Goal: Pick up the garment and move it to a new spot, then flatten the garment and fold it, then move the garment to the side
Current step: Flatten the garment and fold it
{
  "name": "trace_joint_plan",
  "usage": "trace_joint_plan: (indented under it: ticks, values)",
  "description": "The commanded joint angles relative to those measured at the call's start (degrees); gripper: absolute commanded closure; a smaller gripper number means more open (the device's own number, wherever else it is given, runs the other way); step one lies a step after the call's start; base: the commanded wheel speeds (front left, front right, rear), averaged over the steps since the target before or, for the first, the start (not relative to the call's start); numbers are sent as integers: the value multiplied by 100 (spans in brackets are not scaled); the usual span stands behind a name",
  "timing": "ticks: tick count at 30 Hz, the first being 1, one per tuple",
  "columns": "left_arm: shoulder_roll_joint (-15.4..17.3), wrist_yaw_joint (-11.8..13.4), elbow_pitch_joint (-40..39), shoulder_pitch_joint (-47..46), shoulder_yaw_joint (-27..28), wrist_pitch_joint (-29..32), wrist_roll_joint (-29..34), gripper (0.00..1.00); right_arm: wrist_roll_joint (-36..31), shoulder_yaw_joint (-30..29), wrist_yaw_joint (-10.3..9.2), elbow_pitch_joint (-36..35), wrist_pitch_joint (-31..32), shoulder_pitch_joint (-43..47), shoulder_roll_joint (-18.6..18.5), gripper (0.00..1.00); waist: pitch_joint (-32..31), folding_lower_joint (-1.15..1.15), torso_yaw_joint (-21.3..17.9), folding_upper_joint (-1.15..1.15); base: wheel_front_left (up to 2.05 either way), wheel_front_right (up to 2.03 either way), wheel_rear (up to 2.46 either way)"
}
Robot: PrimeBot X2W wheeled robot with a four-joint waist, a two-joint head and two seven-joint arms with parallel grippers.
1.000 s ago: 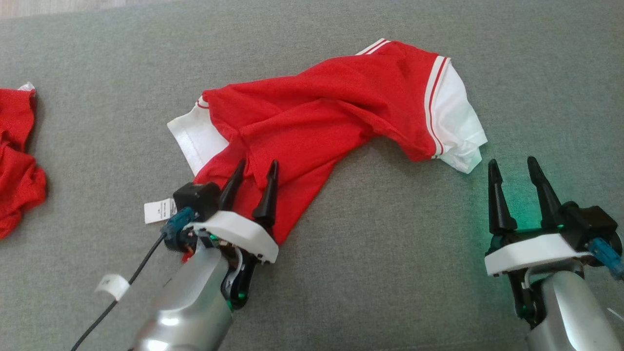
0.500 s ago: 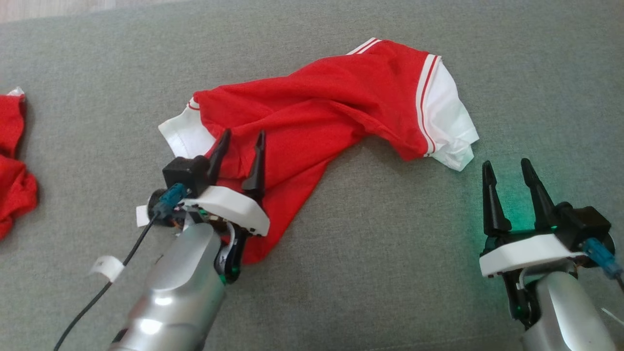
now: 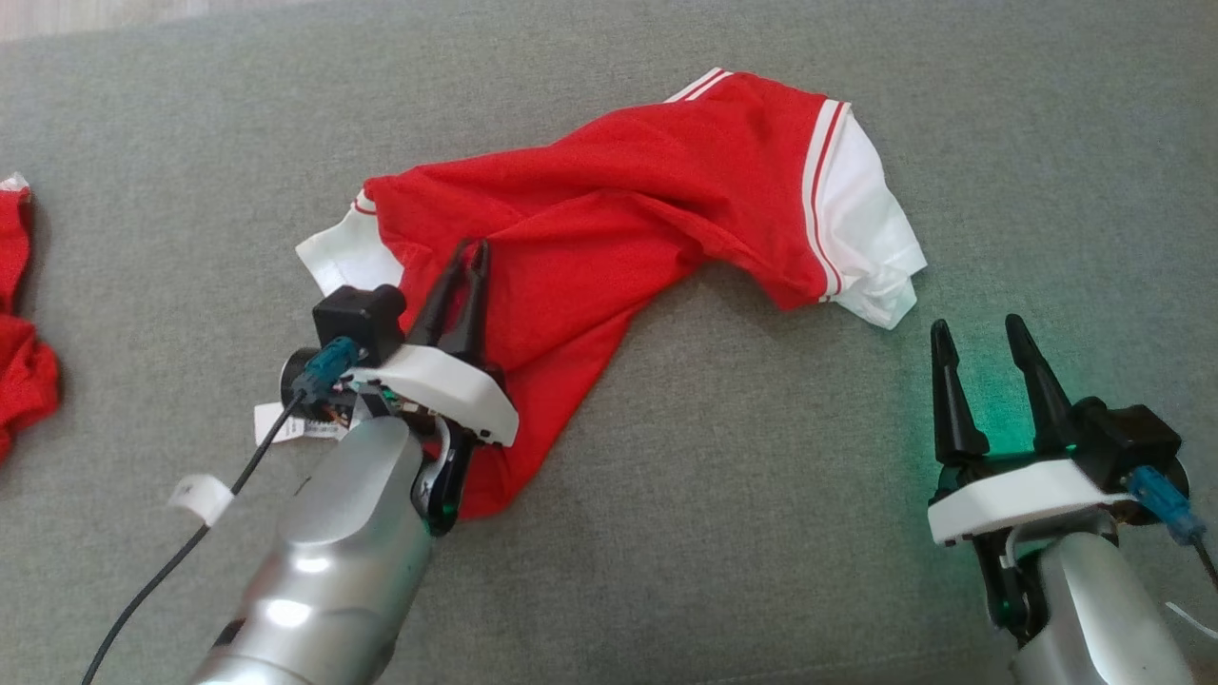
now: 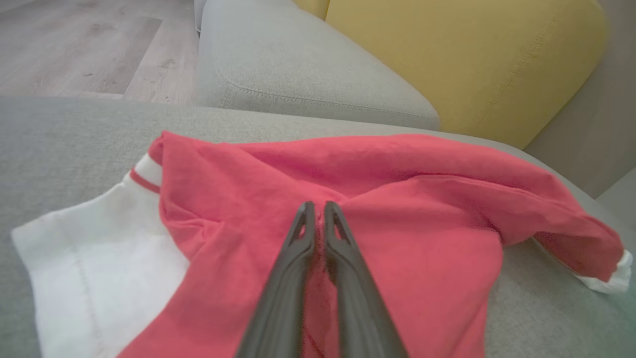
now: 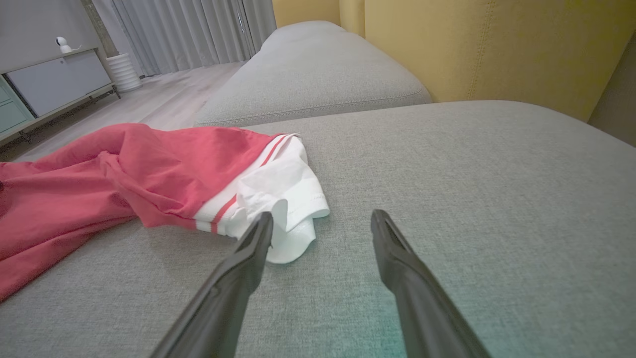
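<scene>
Garment (image 3: 618, 209) lies pinched in left hand (image 3: 474, 247); right hand (image 3: 977, 325) open beside it.

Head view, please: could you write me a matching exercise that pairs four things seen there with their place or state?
Things:
1. left gripper
2. right gripper
3. white care label
4. second red garment

Places or states:
A. at the view's left edge, apart from the red shirt
B. fingers spread, above bare grey cushion
C. fingers pinched together on the red shirt
D. lying on the cushion beside the left arm's wrist

Pairs: 1-C, 2-B, 3-D, 4-A
</scene>
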Motion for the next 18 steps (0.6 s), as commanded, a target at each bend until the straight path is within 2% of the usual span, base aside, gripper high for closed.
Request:
trace_joint_plan:
  ticks: [1, 7, 11, 18]
  values:
    - [69, -32, -181, -155, 192, -69, 72, 100, 47, 131, 43, -124, -33, -127, 11, 0, -24, 0, 22, 0, 0, 0, 0]
    - [64, -75, -557, -54, 312, -70, 250, 100, 62, 53, 43, -37, -33, -50, 27, 0, -217, 0, 189, 0, 0, 0, 0]
    - [60, -99, -1362, 189, 537, -70, 455, 100, 102, -25, 43, 28, -33, 84, 54, 0, -512, 0, 439, 0, 0, 0, 0]
    - [54, -127, -2831, 934, 528, -70, 720, 100, 146, -48, 43, 145, -33, 382, 139, 0, -1126, 0, 911, 0, 0, 0, 0]
